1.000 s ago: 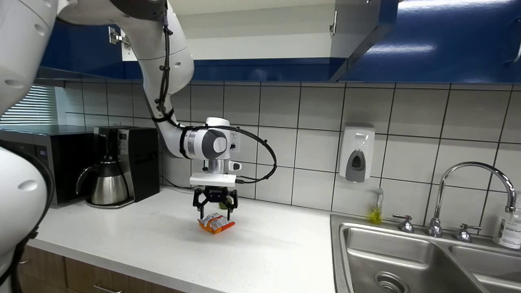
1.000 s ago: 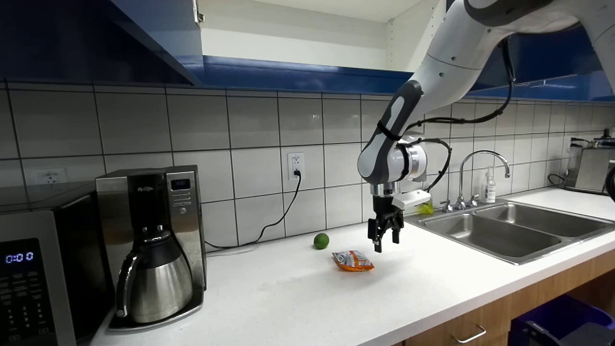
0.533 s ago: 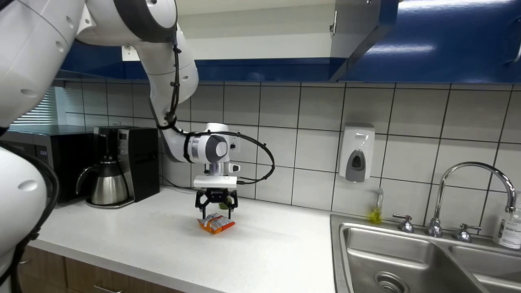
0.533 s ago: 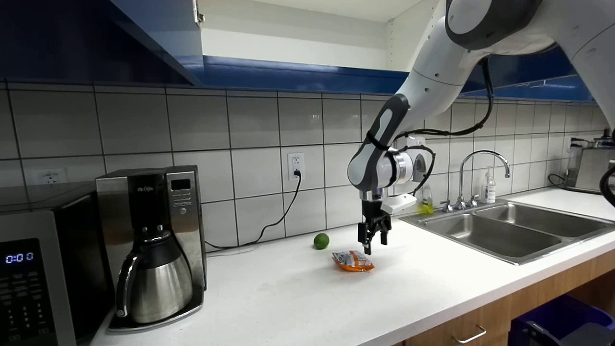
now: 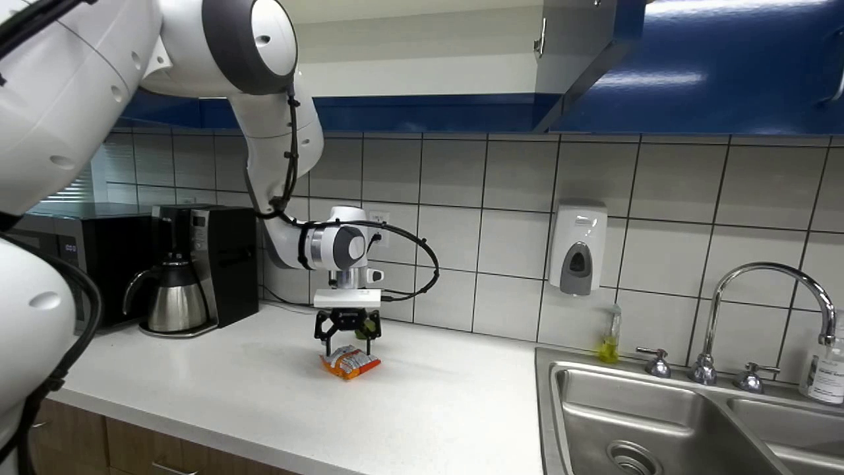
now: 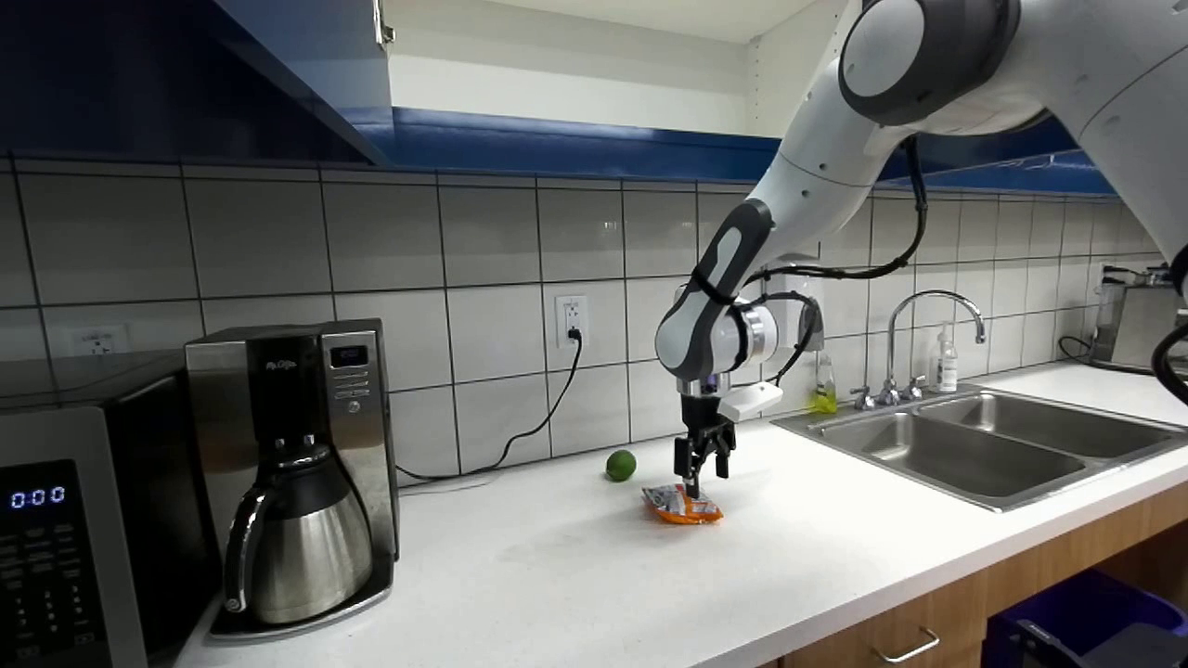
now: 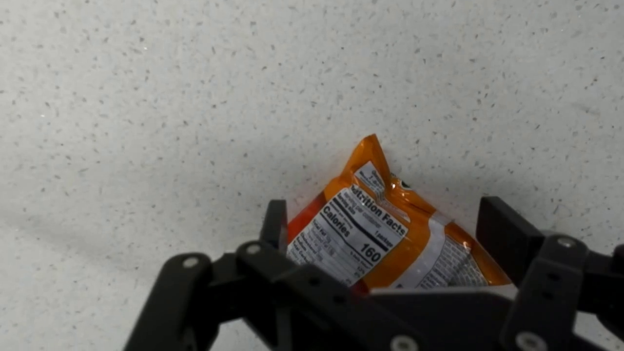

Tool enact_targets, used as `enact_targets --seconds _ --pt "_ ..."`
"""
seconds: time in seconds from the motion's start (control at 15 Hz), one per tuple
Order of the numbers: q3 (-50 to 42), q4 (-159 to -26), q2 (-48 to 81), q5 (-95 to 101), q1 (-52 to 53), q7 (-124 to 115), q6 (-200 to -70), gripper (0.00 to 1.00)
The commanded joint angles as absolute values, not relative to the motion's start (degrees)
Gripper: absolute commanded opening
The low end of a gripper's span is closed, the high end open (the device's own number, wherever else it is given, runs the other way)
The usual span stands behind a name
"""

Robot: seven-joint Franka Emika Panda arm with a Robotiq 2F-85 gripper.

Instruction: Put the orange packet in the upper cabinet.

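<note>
Shifted and lowered since the earlier frame, the gripper [image 6: 707,481] is now brought over the orange packet [image 7: 390,229], which is left unmoved on the counter [image 6: 520,575] directly beneath the tool. The fingers [image 7: 504,234] are held well apart and pointed downward, one at either side of the packet; nothing is gripped. By this spread, it is judged, the packet is straddled so that it can be pinched across its width and lifted. High above the tool, the upper cabinet [image 6: 566,74] is seen with its doors [image 5: 580,49] swung open, presumably so that no door need be pulled once the packet is carried. Between the tool and the tiled wall [image 5: 448,231], a round green object [image 6: 621,465] is set apart from the fingers and is probably to be left alone. Whether the packet is touched by either fingertip cannot be told. In the wrist view, the packet's near part is covered by the gripper's own body; in an exterior view, the green object is partly masked by it. The cabinet's top is cut off in both exterior views, and its floor is concealed by the blue front edge [image 6: 585,146].
</note>
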State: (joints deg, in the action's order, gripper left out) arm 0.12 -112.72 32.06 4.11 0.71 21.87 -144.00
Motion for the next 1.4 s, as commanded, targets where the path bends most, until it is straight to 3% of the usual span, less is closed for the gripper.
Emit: enact_targets --seconds 0.0,0.33,0.4,0.53,1.0,1.13,1.33 --pt "1.5 -109.3 34.8 5.9 -0.8 22.1 -143.5 1.0" --pt "1.7 -107.1 37.1 6.4 -0.8 22.1 -143.4 1.0" --pt "1.7 -106.7 37.4 6.4 -0.8 22.1 -143.3 0.75" --pt "1.7 -106.1 37.8 6.4 -0.8 22.1 -143.3 0.65" --pt "2.0 -104.9 39.1 6.2 -1.1 22.4 -143.4 0.09" --pt "1.9 -104.7 39.3 6.2 -1.2 22.4 -143.4 0.0" --pt "1.8 -104.5 39.3 6.2 -1.2 22.3 -143.5 0.0"
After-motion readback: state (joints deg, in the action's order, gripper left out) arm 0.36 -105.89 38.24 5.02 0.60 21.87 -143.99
